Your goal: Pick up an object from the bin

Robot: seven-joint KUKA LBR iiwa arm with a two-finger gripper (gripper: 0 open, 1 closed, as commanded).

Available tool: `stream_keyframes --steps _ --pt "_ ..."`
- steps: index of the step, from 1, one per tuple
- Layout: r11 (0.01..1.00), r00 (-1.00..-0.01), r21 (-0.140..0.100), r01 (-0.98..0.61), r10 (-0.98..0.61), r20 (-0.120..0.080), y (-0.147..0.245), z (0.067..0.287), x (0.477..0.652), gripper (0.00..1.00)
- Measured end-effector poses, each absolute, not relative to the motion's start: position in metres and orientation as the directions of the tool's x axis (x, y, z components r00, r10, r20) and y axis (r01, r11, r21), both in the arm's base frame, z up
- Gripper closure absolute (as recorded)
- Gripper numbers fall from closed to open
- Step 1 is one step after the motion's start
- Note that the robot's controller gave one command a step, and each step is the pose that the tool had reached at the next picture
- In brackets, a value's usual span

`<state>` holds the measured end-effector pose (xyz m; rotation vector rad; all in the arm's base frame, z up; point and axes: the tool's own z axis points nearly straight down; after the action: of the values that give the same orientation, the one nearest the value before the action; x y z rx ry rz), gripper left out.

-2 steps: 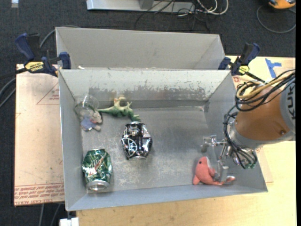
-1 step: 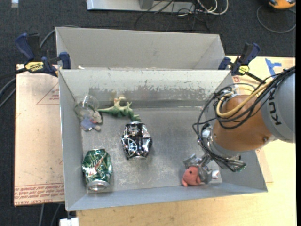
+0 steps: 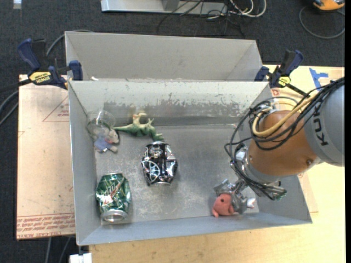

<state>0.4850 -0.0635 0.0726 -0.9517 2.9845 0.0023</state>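
Observation:
My gripper (image 3: 237, 195) is low in the bin's front right corner, below the arm's orange cover. A small orange-red toy (image 3: 221, 206) lies on the bin floor right beside it, on its left and touching or nearly touching it. A crushed black and white can (image 3: 159, 163) lies in the middle of the bin, well to the left of the gripper.
A crushed green soda can (image 3: 113, 196) lies at the front left. A green toy dinosaur (image 3: 138, 127) lies near the back wall, and a clear and purple small thing (image 3: 103, 136) sits at the left wall. The arm and its cables cover the right side.

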Motion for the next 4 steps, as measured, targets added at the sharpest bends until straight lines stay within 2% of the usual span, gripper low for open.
stream_keyframes --steps 1,2,3,4 --pt "0.892 -0.892 -0.001 -0.451 -0.451 -0.008 -0.055 0.072 0.506 1.00" --pt "0.815 -0.815 0.003 -0.579 -0.579 -0.007 -0.056 0.184 0.486 1.00" --pt "0.831 -0.831 -0.004 -0.556 -0.556 -0.013 -0.051 0.095 0.498 1.00" --pt "0.814 -0.814 0.005 -0.580 -0.580 -0.007 -0.042 0.149 0.495 1.00"
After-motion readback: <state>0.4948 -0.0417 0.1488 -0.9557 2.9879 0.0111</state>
